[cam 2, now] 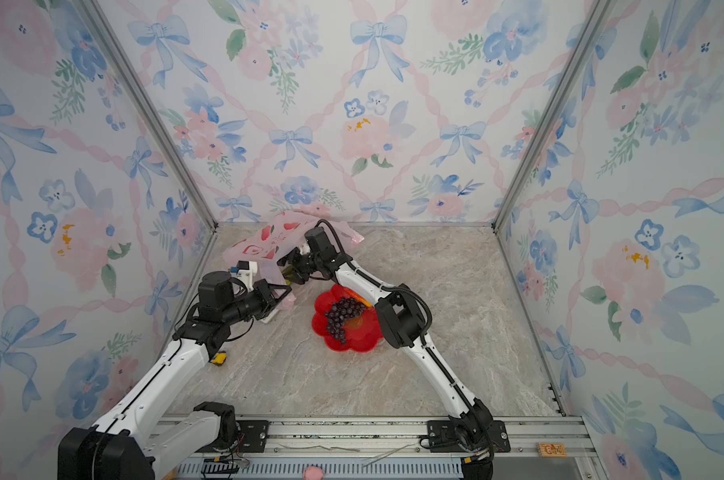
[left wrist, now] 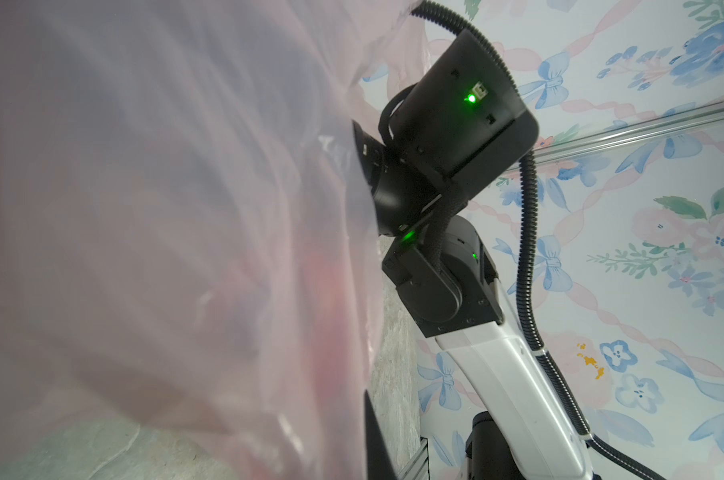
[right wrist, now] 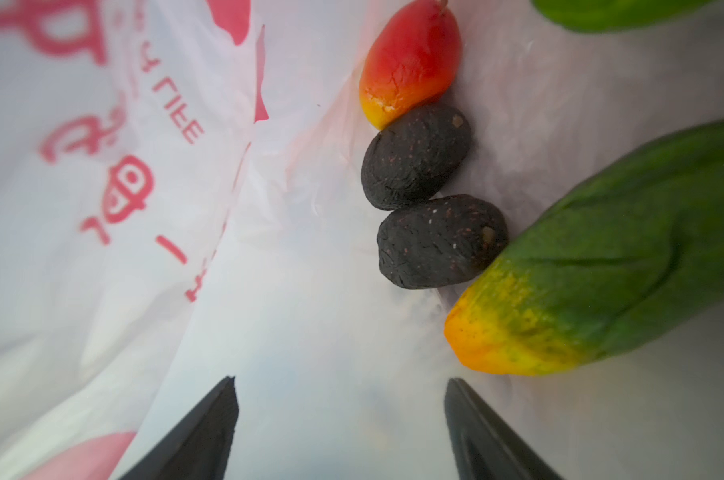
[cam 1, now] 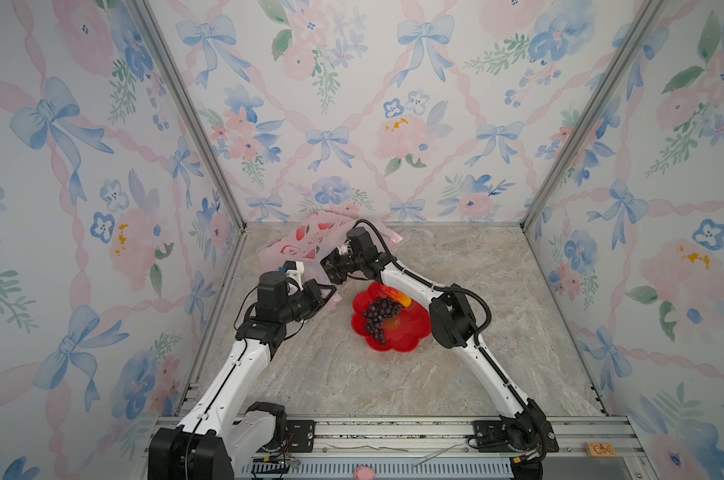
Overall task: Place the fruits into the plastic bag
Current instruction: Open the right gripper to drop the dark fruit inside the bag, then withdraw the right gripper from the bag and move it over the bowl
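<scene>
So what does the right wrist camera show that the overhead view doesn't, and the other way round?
Only the right wrist view: the inside of the plastic bag, where a red-yellow mango, two blackish ovals and a green, yellow-tipped fruit lie beyond the open right gripper.
Only a top view: the red plate carrying the grape bunch and a second mango, and the left gripper pinching the bag's edge.
Both: the pink bag itself.

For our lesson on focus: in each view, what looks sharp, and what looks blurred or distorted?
Left wrist view: the plastic bag is a close pink blur, the arm beyond sharp. Right wrist view: blackish ovals crisp, green cucumber-like piece softer. Both top views: evenly lit, frame posts splay outward.
</scene>
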Motion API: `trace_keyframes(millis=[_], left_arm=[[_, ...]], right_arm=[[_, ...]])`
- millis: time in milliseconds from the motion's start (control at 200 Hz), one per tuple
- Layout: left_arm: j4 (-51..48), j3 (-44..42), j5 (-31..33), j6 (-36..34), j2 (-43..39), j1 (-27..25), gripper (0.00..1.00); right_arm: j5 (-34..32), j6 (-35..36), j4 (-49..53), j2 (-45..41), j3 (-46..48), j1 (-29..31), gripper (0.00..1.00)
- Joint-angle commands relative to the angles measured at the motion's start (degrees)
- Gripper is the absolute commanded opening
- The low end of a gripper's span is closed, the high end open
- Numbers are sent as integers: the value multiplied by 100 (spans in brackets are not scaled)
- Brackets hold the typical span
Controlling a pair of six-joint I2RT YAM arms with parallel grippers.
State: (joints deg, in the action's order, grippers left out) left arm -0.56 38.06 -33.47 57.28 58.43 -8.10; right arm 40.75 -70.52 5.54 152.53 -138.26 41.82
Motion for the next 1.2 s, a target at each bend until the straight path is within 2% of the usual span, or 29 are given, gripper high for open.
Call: trace_keyframes(millis=[0, 190, 380, 560, 660, 710, 745, 880, 995, 1130, 1195], left_arm=[[-21, 122, 25, -15, -78, 41, 0], [-23, 114, 68, -15, -115, 54, 0], [54, 53, 69, -2, -162, 106, 0], [204, -63, 95, 55, -224, 142, 0], [275, -110, 113, 73, -229, 159, 0], [297, -117, 115, 73, -234, 177, 0], [302, -115, 116, 69, -227, 175, 0], [308, -140, 117, 86, -220, 177, 0], [305, -174, 121, 104, -252, 186, 0], [315, -247, 174, 128, -319, 186, 0], [311, -275, 191, 136, -345, 186, 0]], right_arm=[[118, 351, 197, -641, 68, -70, 80], [77, 1079, 903, -1207, 415, -85, 80], [-244, 2428, 2264, -1970, 898, -86, 81], [-1102, 3776, 3404, -2989, 1734, -85, 84], [-1704, 4357, 3832, -3634, 2238, -96, 92], [-1954, 4586, 3925, -3967, 2548, -128, 100], [-2118, 4713, 3927, -4209, 2816, -169, 96], [-2642, 5023, 3884, -4973, 3790, -384, 96], [-2857, 5411, 4213, -5222, 4132, -598, 96], [-3290, 6001, 4853, -5060, 4070, -718, 100], [-3557, 6186, 5165, -4838, 3887, -718, 96]])
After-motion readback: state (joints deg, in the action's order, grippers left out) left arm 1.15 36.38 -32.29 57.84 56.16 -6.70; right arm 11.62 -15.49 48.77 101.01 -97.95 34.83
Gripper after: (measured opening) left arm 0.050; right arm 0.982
